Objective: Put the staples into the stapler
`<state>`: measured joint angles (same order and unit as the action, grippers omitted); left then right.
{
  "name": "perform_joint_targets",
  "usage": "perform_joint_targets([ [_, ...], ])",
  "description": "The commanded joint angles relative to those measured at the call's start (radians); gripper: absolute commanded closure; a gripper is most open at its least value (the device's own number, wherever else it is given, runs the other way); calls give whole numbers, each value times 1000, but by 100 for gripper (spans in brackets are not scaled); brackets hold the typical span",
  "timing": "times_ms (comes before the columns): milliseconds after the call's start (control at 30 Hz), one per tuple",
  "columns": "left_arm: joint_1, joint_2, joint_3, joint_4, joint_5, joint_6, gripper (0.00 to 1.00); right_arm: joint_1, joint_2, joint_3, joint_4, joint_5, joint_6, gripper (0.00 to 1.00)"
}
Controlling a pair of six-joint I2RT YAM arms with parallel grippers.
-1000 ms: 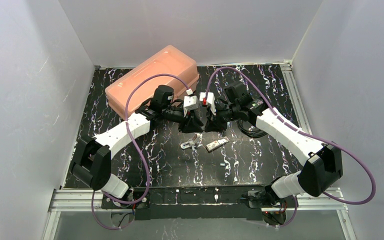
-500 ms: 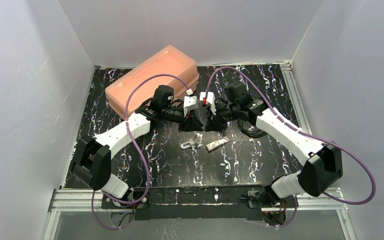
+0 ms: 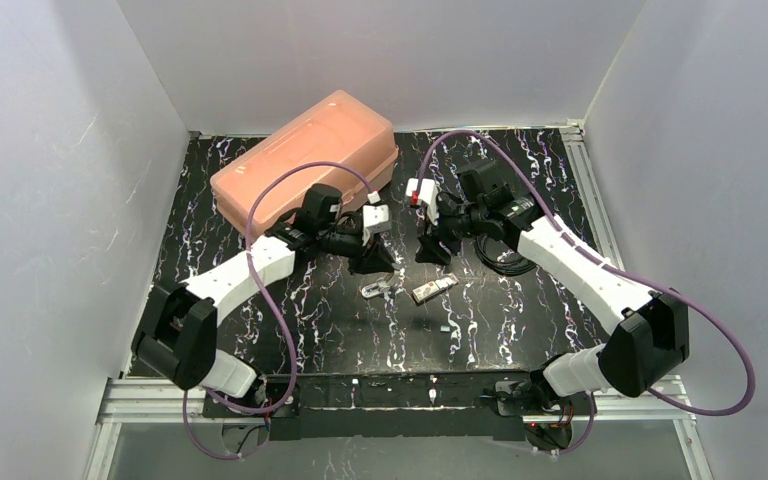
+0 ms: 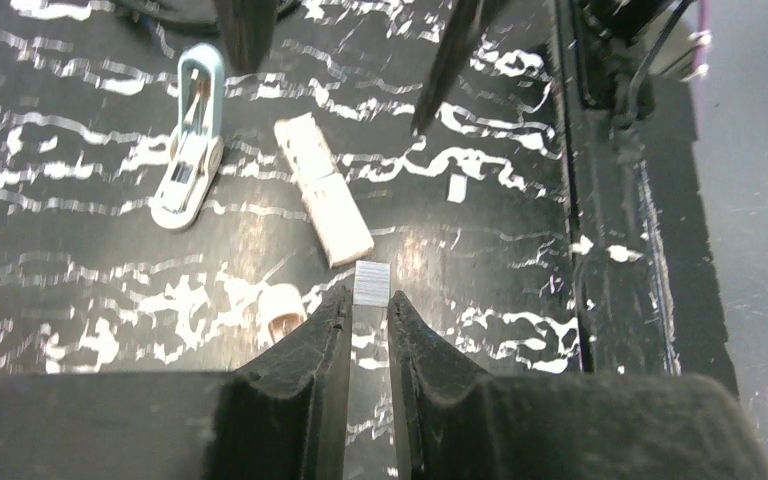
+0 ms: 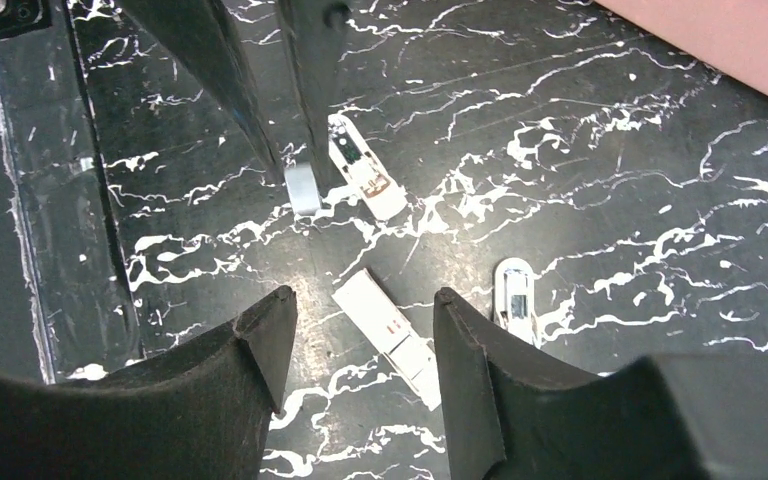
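Left end effector (image 4: 368,298) pinching staple strip (image 4: 371,283), right end effector (image 5: 362,298) parted, empty

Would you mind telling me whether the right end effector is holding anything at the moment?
No: the right end effector stands open, with nothing between its fingers but the table below.

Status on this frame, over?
Left tool shut on staple strip. Right tool open, empty. Stapler flat on mat, ungripped. Nothing covering it.
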<state>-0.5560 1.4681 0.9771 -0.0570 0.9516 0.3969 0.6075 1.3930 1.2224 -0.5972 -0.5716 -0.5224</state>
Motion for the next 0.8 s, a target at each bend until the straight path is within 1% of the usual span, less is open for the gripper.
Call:
perform_joint_targets([
  [0,31,-111,-74,-48,-131,31,100,-15,-34,-9,42,12,-4,39],
  [133,36,-149,-174,-35,-244,38,100,-15,9,-19,91,15,9,38],
  [267,36,-165,-266,46,-293,21,100,-14,59,-31,148,28,6,39],
  [333,35,-164,-301,115,-310,12,100,-14,80,-44,181,34,2,39],
  [533,36,-136,-329,218,-348,-18,100,-14,90,-108,266,41,-8,40],
  [767,33,-93,-345,277,-357,-109,100,-25,52,-166,281,64,-34,40],
])
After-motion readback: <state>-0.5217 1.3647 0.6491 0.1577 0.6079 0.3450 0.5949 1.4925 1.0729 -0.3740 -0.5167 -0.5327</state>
